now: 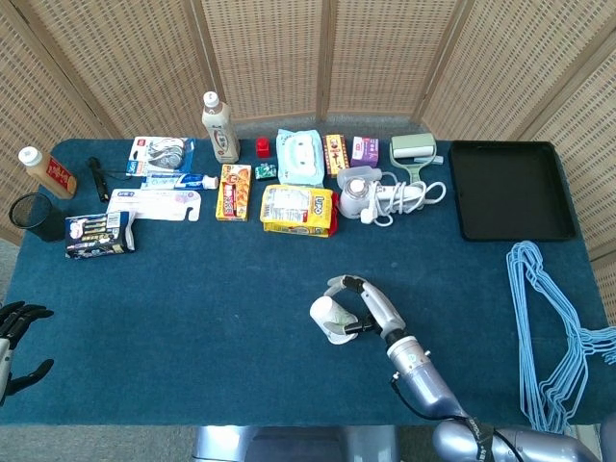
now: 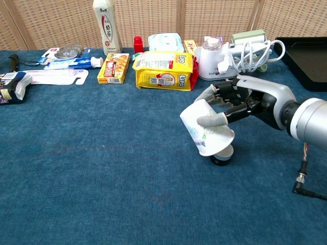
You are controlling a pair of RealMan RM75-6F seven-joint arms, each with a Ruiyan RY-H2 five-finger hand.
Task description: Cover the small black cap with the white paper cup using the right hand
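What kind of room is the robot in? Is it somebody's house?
Probably not a house; it looks like a robot practice room. A table with a blue cloth is crowded with odd things: a yellow snack bag, toothpaste, blue hangers. Wicker screens close it off.

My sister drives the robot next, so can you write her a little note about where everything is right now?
Right hand: its fingers hold the white paper cup, tilted, mouth facing down and right.
Left hand: at the table's near left edge, fingers apart, holding nothing.
Small black cap: on the blue tablecloth, right beneath the cup's rim and partly hidden by it.
Done: cup picked up and brought over the cap.
Left: turn the cup upright-down, lower it over the cap, let go.
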